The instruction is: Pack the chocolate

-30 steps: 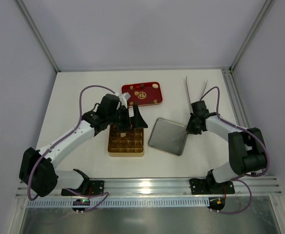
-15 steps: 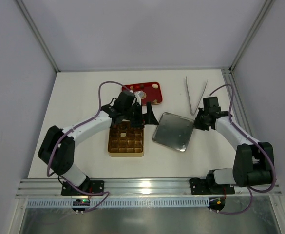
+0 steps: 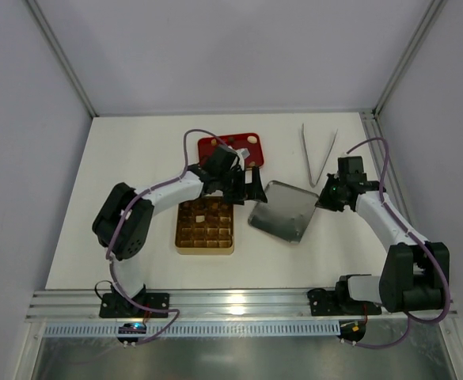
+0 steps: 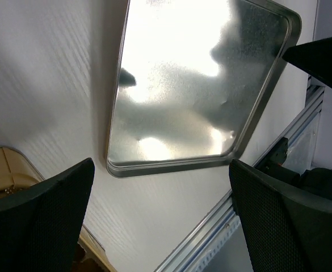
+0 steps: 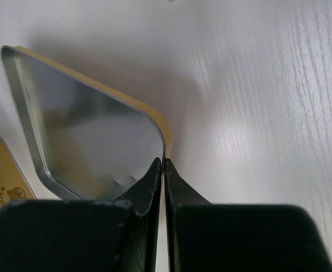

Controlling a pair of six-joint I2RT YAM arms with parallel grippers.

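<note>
Pinching the silver lid's (image 5: 92,141) rim, the right gripper (image 5: 164,165) is clamped tight. The left gripper (image 4: 161,164) gapes wide, holding nothing, over the lid's opposite edge. Chocolate (image 3: 249,138) sits on the red tray (image 3: 207,145), and one piece lies in the gold box (image 3: 205,249); the pieces are too small to show which way they point. White table (image 3: 136,158) shows between lid and tongs (image 3: 318,154).

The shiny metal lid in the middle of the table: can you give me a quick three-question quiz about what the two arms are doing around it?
1. True or false: the left gripper is clamped shut on the metal lid.
2. What does the right gripper pinch? A) a corner of the metal lid B) the tweezers C) the gold box
3. Fill in: the chocolate pieces lie mostly in the ___ tray.
Key: 1 false, its jaws stand wide open; 2 A; 3 red.
</note>
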